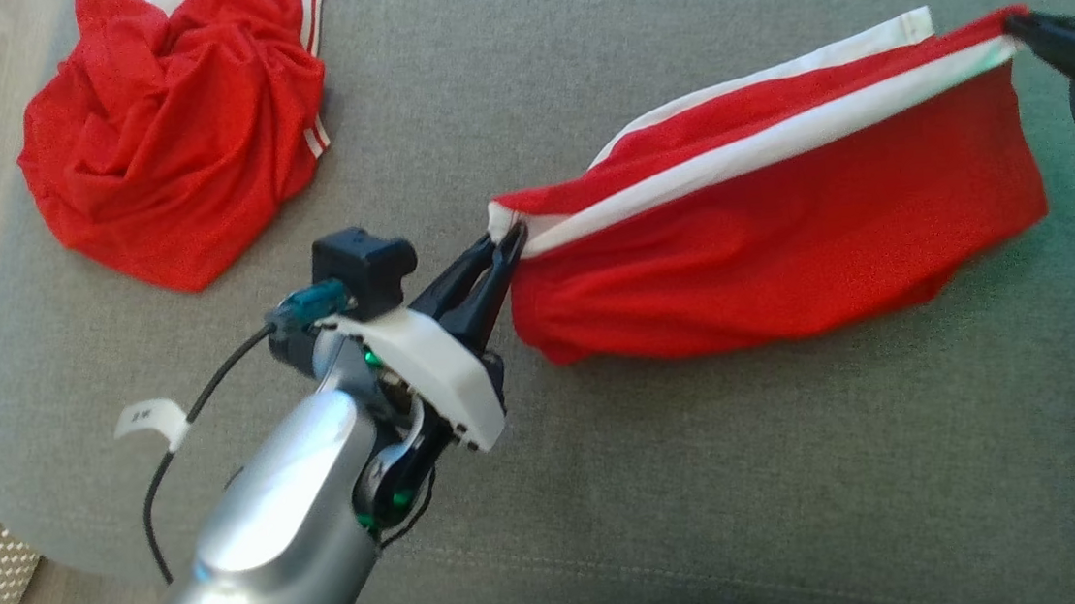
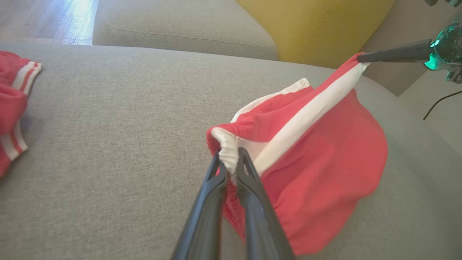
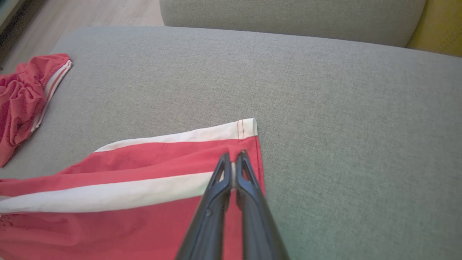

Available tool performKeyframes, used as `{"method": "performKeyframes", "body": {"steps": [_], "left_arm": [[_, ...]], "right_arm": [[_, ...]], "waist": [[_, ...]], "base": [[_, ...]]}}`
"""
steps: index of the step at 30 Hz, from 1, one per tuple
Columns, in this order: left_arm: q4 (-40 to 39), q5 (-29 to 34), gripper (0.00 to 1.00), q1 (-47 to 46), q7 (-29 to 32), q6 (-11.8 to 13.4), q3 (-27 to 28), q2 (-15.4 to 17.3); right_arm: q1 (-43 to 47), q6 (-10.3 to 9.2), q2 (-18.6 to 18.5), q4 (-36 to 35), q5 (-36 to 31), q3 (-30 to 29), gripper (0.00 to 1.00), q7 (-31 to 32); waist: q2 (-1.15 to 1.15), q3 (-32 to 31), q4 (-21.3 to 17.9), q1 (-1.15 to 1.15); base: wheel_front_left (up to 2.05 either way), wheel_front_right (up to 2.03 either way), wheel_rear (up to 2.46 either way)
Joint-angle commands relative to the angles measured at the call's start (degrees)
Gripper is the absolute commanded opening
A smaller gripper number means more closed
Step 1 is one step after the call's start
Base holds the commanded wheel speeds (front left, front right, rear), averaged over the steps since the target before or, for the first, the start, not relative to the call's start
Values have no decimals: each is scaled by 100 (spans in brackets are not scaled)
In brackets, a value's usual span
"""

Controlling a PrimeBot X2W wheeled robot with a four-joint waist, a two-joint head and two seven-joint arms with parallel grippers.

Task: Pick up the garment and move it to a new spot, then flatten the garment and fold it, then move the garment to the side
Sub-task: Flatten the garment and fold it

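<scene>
1. Left pincer (image 1: pixel 511 238), nearest, is clamped shut on the gathered waistband end of the red shorts (image 1: pixel 785 241).
2. Right pincer (image 1: pixel 1019 21) is closed tight on the opposite end, at the white stripe.
3. Stretched between them, the shorts sag down to the grey sofa cushion (image 1: pixel 709 482).
4. Well apart, a crumpled red garment (image 1: pixel 164 150) lies at the cushion's far left corner.

Left end effector (image 2: pixel 230 153) clamps red garment (image 2: pixel 325 173) (white stripe (image 2: pixel 306 117) taut).

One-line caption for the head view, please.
The left gripper and right gripper pinch opposite ends of the striped garment, stretched over the grey cushion; a crumpled red heap lies upper left.
</scene>
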Motion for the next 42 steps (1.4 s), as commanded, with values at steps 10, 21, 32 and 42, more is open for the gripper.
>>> {"method": "performKeyframes", "body": {"steps": [10,21,32,42], "left_arm": [[569,100,0,-709,-385,-35,196,-247],[1154,34,96,-987,-654,-66,201,-453],[1432,-99,100,-1066,-914,95,392,-557],[1373,-187,100,-777,-1115,400,935,-493]], "right_arm": [[-684,-3,-38,480,-225,388,0,-564],[-952,-3,-4,1070,14,543,69,-997],[-1017,-3,60,1350,83,471,100,-2287],[-412,-3,180,1050,335,514,100,-3724]], "waist": [[0,423,90,0],[0,554,100,0],[0,592,29,0],[0,8,-207,0]], "base": [[0,0,0],[0,0,0],[0,0,0],[0,0,0]]}}
